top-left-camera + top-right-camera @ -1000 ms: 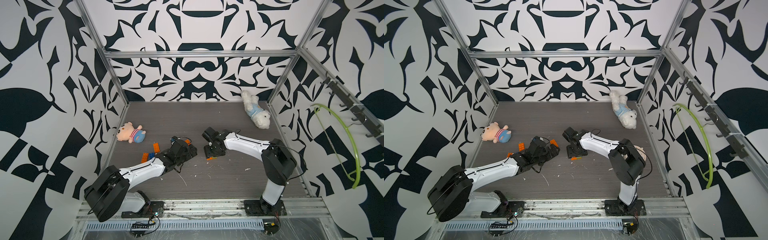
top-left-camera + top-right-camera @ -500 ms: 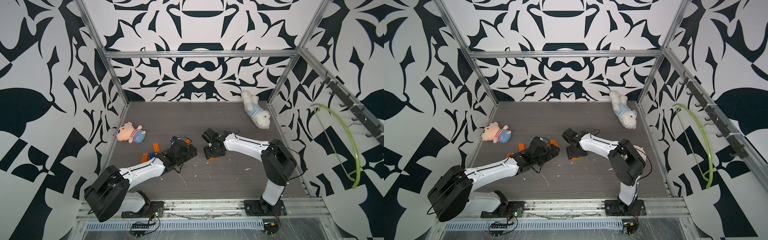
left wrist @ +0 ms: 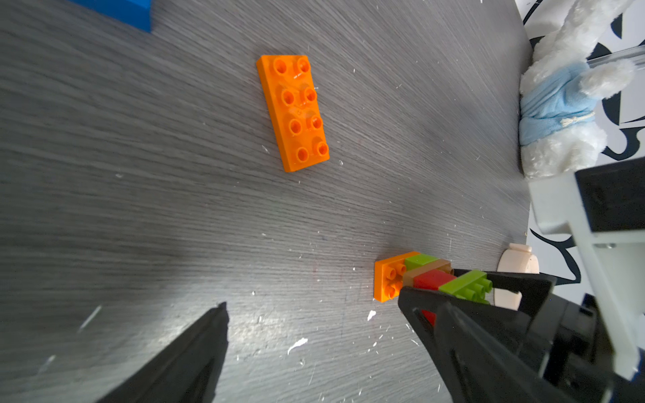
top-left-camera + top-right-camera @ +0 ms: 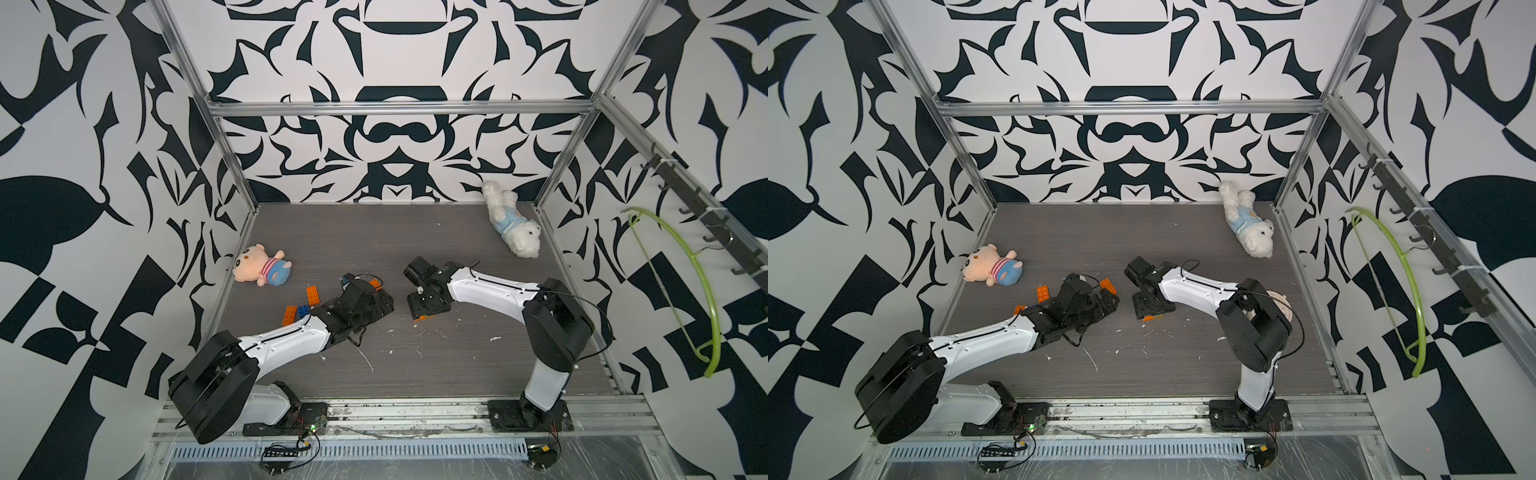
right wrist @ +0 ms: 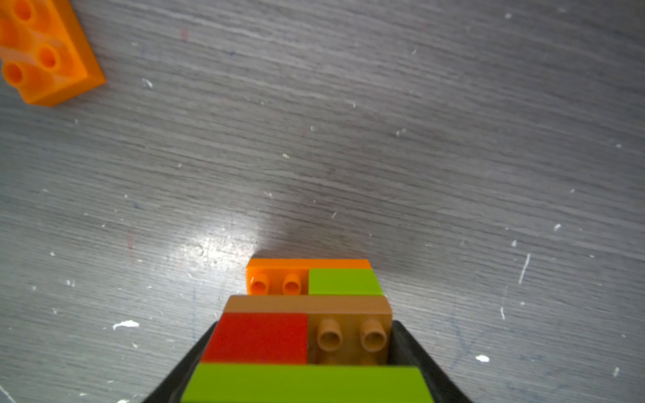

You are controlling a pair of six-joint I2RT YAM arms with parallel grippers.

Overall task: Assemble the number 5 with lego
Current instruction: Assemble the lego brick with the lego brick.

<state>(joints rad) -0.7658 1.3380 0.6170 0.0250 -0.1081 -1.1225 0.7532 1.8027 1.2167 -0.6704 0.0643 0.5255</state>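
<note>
My right gripper (image 5: pixel 307 370) is shut on a small lego stack (image 5: pixel 307 314) of orange, lime green, tan and red bricks. Its orange end (image 4: pixel 424 317) touches the table, as the left wrist view also shows on the lego stack (image 3: pixel 429 275). My left gripper (image 3: pixel 314 307) is open with only bare table between its fingers, just left of the stack in both top views. A loose orange oblong brick (image 3: pixel 293 111) lies flat beyond it. More loose bricks lie by the left arm: an orange brick (image 4: pixel 313 296), another orange brick (image 4: pixel 289 314) and a blue brick (image 4: pixel 303 311).
A pink plush (image 4: pixel 259 270) lies at the left wall and a white plush dog (image 4: pixel 515 228) at the back right corner. A green hanger (image 4: pixel 681 282) hangs on the right wall. White flecks are scattered over the grey table (image 4: pixel 415 365).
</note>
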